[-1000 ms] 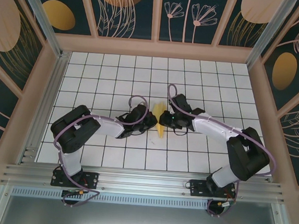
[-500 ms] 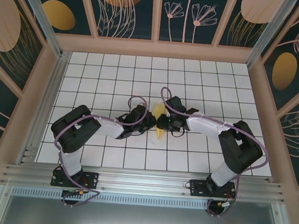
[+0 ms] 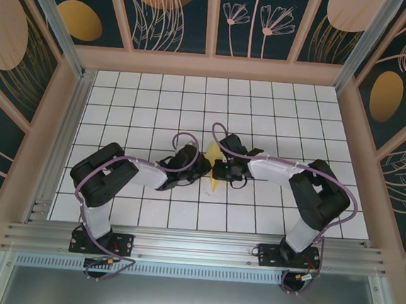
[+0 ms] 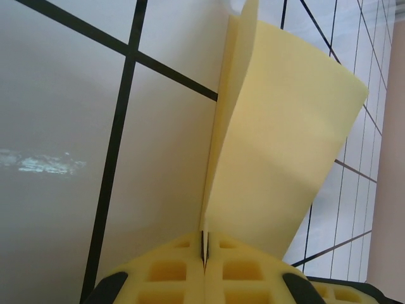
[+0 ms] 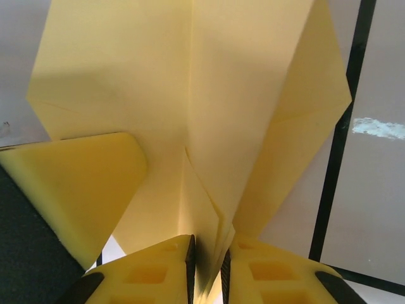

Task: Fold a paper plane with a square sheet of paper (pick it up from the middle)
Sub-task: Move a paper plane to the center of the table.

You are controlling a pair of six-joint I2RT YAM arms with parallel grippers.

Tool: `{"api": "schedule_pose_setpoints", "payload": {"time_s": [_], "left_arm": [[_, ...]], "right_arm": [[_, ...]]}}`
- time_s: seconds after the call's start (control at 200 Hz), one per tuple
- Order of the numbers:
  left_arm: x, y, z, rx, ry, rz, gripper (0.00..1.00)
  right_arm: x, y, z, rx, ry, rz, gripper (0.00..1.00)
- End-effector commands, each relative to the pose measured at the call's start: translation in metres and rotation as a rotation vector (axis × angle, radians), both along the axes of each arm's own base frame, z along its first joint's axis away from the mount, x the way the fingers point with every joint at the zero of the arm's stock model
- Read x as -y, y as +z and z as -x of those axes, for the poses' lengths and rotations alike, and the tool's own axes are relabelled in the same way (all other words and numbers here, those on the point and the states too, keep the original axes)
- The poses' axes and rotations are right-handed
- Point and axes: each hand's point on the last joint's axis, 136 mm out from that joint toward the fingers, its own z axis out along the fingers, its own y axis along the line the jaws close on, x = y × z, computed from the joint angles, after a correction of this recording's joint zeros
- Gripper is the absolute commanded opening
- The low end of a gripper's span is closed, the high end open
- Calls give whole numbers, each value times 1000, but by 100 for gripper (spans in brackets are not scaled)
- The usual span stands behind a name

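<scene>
The paper plane (image 3: 216, 153) is a pale-yellow folded dart standing on edge on the tiled floor between my two grippers. My left gripper (image 3: 205, 168) is shut on its lower fold; in the left wrist view the pads (image 4: 171, 269) pinch the thin edge and a wing (image 4: 285, 139) spreads up and right. My right gripper (image 3: 220, 171) faces it from the right. In the right wrist view its jaws (image 5: 209, 256) stand narrowly apart around the plane's (image 5: 190, 82) layered keel, with a dark gap beside the left pad. The left gripper's yellow finger (image 5: 76, 183) shows at the left.
White tiled floor (image 3: 157, 105) with black grid lines, walled by patterned panels (image 3: 172, 14). An aluminium rail (image 3: 194, 247) carrying both arm bases crosses the near edge. The two arms reach in from left and right and meet mid-floor.
The right arm has swung left and its gripper has come in onto the plane's fold, jaws narrower than half a second ago. The left gripper has kept its hold in place.
</scene>
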Motion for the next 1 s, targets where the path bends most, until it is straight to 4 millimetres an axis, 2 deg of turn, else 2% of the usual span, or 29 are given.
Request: {"api": "schedule_pose_setpoints", "payload": {"time_s": [0.0,0.095,0.19,0.27,0.295,0.37,0.515,0.671,0.856,0.996], "left_arm": [[5,13,-2,25,6,58,0],[3,19,-2,36,10,65,4],[-7,27,-4,45,35,74,24],[-25,30,-7,50,70,71,40],[-31,40,-8,65,82,81,44],[-51,41,-10,66,115,51,51],[-90,36,-9,50,173,-37,58],[-123,32,-8,35,237,-112,63],[-142,32,-9,35,267,-163,66],[-146,32,-8,35,269,-178,67]], "right_arm": [[-5,4,-9,41,-1,5,15],[-6,9,-12,63,-10,-7,7],[0,19,-21,97,-31,16,0],[12,27,-33,120,-53,86,0],[16,29,-38,126,-57,112,0],[32,29,-56,144,-80,207,0],[46,26,-92,175,-94,306,0],[41,21,-126,202,-97,363,0],[33,6,-143,184,-99,408,17],[28,7,-146,184,-101,389,20]]}}
